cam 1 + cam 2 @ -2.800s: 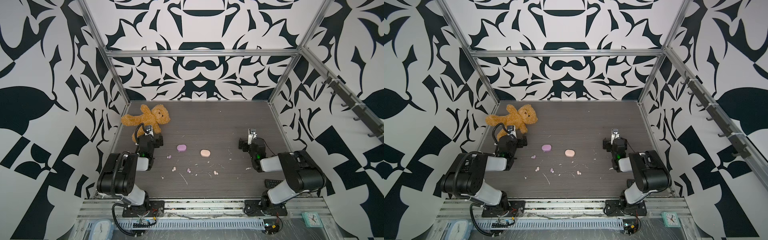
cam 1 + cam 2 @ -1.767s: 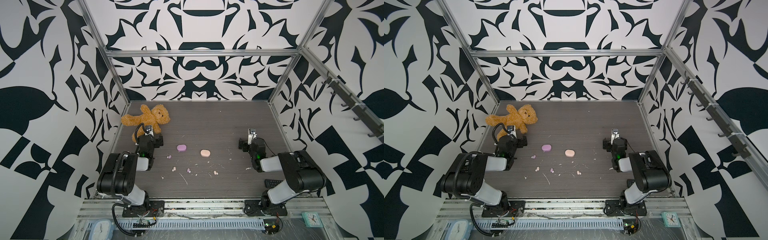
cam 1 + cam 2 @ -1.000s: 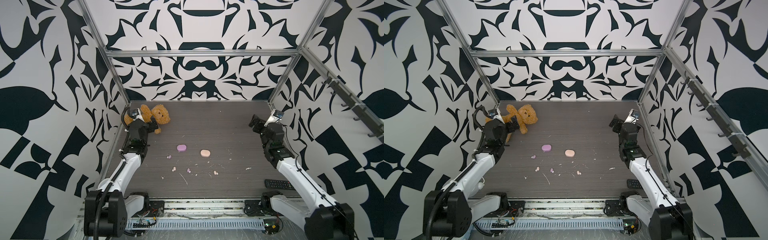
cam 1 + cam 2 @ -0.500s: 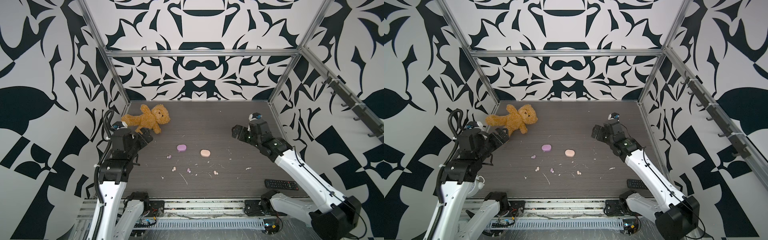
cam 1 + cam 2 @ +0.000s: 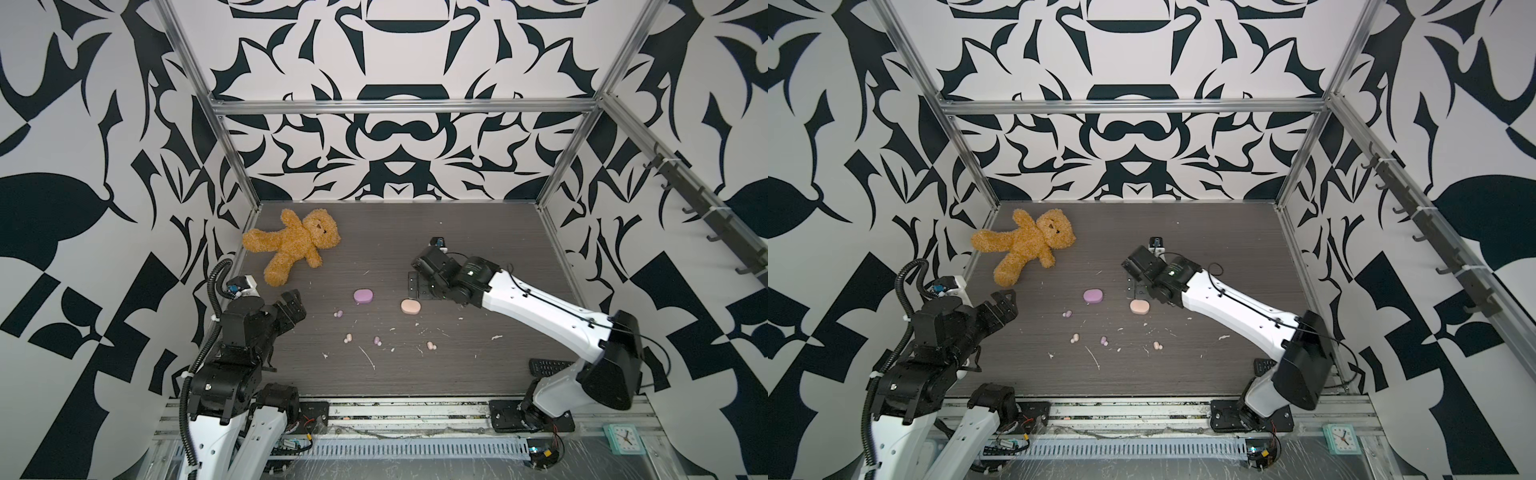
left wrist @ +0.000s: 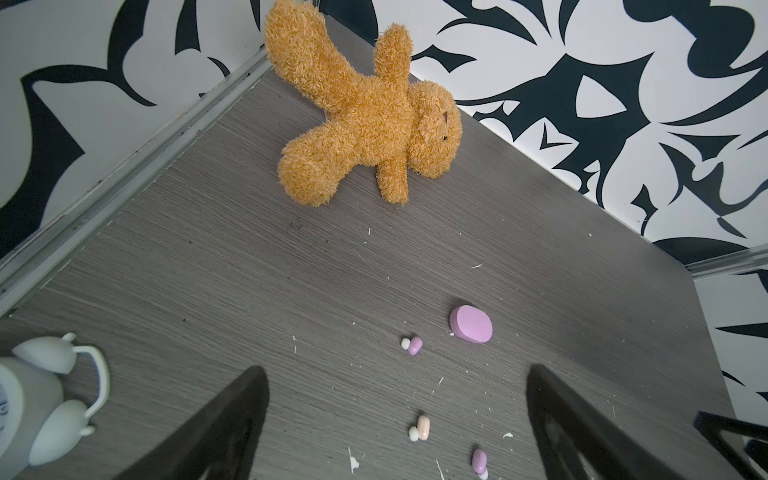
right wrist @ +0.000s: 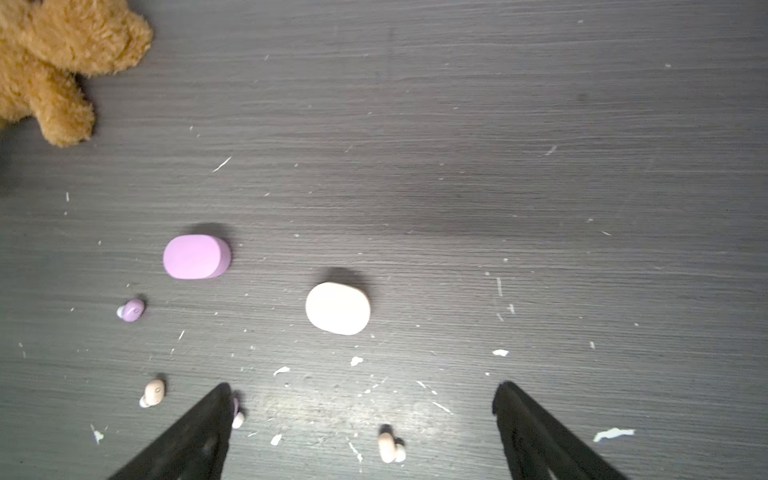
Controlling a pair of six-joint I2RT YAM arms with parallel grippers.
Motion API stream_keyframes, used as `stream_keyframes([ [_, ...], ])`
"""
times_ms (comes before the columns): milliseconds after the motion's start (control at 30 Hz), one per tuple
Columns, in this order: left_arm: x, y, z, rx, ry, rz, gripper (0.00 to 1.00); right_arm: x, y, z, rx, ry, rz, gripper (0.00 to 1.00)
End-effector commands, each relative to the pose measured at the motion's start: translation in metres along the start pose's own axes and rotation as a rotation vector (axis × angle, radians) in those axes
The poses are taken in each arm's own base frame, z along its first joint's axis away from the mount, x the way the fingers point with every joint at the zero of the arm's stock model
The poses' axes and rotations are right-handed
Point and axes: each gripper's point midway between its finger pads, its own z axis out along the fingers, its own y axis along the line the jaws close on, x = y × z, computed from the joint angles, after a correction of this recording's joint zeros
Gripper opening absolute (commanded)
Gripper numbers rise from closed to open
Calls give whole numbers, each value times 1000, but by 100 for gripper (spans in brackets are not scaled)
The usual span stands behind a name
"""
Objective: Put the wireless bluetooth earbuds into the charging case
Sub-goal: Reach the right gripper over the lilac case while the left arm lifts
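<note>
**No earbud seated: task at its opening stage**

All four earbuds (image 7: 134, 309) lie loose on the bench (image 5: 490, 249). One lilac bud (image 5: 339, 313) sits near the lilac case (image 5: 363, 296). A peach bud (image 5: 347, 338), a second lilac bud (image 5: 377, 340) and a second peach bud (image 5: 430, 345) lie nearer the front among white scraps (image 5: 370, 357). The lilac case and the peach case (image 5: 410, 307) both appear shut. The left claw (image 6: 397, 370) is spread wide and empty, above the bench and left of the buds. The right claw (image 7: 361, 388), equally wide and empty, hovers close to the peach case without touching it. Judged outstanding: opening the cases, then picking up and seating every bud
</note>
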Motion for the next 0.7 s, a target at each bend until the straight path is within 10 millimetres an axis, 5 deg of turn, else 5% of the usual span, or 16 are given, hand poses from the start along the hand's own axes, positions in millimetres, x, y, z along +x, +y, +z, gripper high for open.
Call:
stream_keyframes([
  [0,4,5,-2,-16,1,17,99,-3,30,2,40,17,-45,99],
  [200,4,5,-2,-11,-4,16,99,8,90,34,47,139,-98,100],
  [667,7,0,0,15,7,19,99,18,149,93,22,292,0,99],
])
